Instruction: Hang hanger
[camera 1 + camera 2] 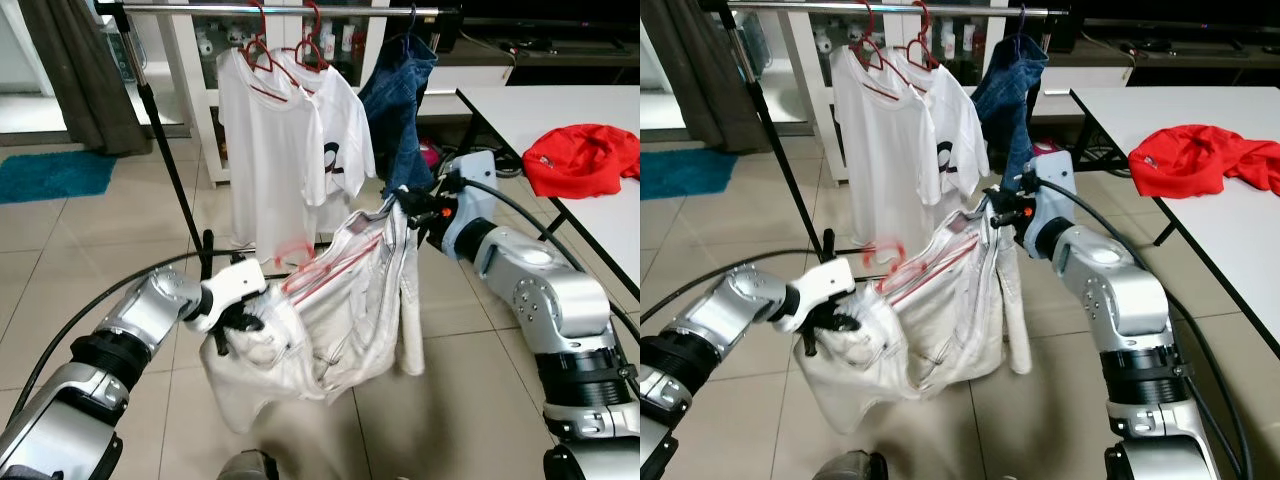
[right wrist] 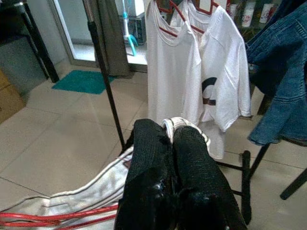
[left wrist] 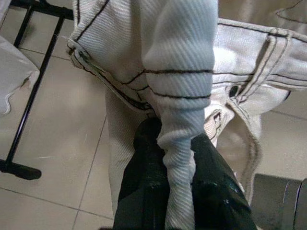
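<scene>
A pair of white trousers [image 1: 340, 310] with dark stitching hangs stretched between my two grippers, with a red hanger [image 1: 325, 265] lying inside it. My left gripper [image 1: 240, 320] is shut on a bunched fold of the trousers [image 3: 180, 143] at their lower left. My right gripper [image 1: 405, 212] is shut on the trousers' upper edge [image 2: 178, 125], higher and to the right. Behind stands the clothes rail [image 1: 280, 10], carrying two white T-shirts [image 1: 290, 140] on red hangers and a blue denim garment [image 1: 400, 100].
The rack's black pole [image 1: 165, 150] and foot [image 1: 207, 255] stand just behind my left gripper. A white table [image 1: 560, 120] with a red garment [image 1: 580, 158] is at the right. A dark curtain [image 1: 75, 70] and teal mat [image 1: 50, 175] lie far left.
</scene>
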You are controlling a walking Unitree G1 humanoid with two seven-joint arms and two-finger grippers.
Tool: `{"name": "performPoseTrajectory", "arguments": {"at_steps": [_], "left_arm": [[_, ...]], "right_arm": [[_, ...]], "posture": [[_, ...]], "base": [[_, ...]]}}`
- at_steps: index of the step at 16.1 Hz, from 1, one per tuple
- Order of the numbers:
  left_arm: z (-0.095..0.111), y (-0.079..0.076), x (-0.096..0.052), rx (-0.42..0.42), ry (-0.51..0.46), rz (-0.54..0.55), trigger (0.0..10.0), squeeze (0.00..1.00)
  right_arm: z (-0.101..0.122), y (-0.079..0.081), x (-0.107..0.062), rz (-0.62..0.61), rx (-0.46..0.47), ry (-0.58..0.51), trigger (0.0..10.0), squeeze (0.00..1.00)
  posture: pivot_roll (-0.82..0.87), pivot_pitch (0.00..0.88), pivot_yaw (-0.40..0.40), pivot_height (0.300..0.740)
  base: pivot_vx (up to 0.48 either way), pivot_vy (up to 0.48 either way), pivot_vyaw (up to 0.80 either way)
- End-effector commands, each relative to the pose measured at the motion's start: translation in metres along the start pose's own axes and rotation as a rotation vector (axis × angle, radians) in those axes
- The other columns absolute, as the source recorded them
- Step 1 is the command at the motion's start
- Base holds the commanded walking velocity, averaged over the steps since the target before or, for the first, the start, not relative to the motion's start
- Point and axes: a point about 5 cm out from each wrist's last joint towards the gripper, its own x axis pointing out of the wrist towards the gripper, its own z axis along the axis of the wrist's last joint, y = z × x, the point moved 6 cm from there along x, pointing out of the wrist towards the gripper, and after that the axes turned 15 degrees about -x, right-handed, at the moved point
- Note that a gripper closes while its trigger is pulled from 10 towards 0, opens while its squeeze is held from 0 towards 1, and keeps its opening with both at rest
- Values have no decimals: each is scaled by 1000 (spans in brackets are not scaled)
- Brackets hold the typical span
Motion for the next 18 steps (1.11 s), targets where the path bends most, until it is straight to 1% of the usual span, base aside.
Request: {"name": "performPoseTrajectory", "arguments": {"at_steps": [1,2,3,4,5,6,7,8,9,10,11,12,13,14,16,17,18], "left_arm": [[-13,4,-4,-17,33,28,0,0],[-13,7,-9,-32,8,38,0,0],[-13,13,-28,-44,-60,42,0,0],[-13,11,-34,-32,-72,11,0,0],[-18,5,-42,-26,-54,-42,0,0],[-20,2,-45,-22,-44,-71,0,0],[-26,-6,-47,-8,-26,-135,0,0],[-26,-14,-48,2,-34,-187,0,0],[-23,-18,-50,0,-49,-209,0,0],[-17,-25,-52,-7,-80,-258,0,0],[-15,-27,-52,-8,-79,-269,0,0],[-17,-24,-50,-5,-59,-246,0,0],[-24,-12,-41,-8,-7,-165,0,0],[-26,-5,-37,-14,8,-117,0,0],[-31,8,-32,-14,53,-25,0,0],[-32,20,-30,-17,76,59,0,0],[-32,26,-30,-21,80,108,0,0]], "right_arm": [[20,-20,-4,-62,-143,-19,0,0],[10,-27,-6,-80,-190,22,0,0],[-10,-38,-10,-101,-224,88,0,0],[-16,-42,-11,-107,-215,105,0,0],[-21,-45,-10,-109,-217,118,0,0],[-23,-46,-10,-109,-218,121,0,0],[-22,-48,-6,-110,-217,120,0,0],[-21,-49,-2,-111,-218,120,0,0],[-23,-51,0,-111,-222,123,0,0],[-26,-52,3,-110,-227,129,0,0],[-27,-52,5,-105,-236,133,0,0],[-26,-51,6,-98,-243,131,0,0],[-14,-46,9,-72,-245,94,0,0],[-9,-44,10,-60,-248,77,0,0],[-1,-40,10,-43,-253,56,0,0],[5,-36,9,-29,-257,37,0,0],[9,-35,7,-23,-261,25,0,0]], "posture": [[-103,0,24,740],[-109,0,27,740],[-104,0,17,740],[-95,0,6,740],[-84,0,-3,740],[-84,0,-3,740],[-80,0,-9,740],[-79,0,-8,740],[-79,0,-8,740],[-80,0,-8,740],[-75,0,-10,740],[-75,0,-10,740],[-76,0,-11,740],[-76,0,-11,740],[-76,0,-11,740],[-87,0,-3,740],[-97,0,7,740]], "base": [[0,0,0],[0,0,0],[0,0,0],[0,0,0],[0,0,0],[0,0,0],[0,0,0],[0,0,0],[0,0,0],[0,0,0],[0,0,0],[0,0,0],[0,0,0],[0,0,0],[0,0,0],[0,0,0],[0,0,0]]}}
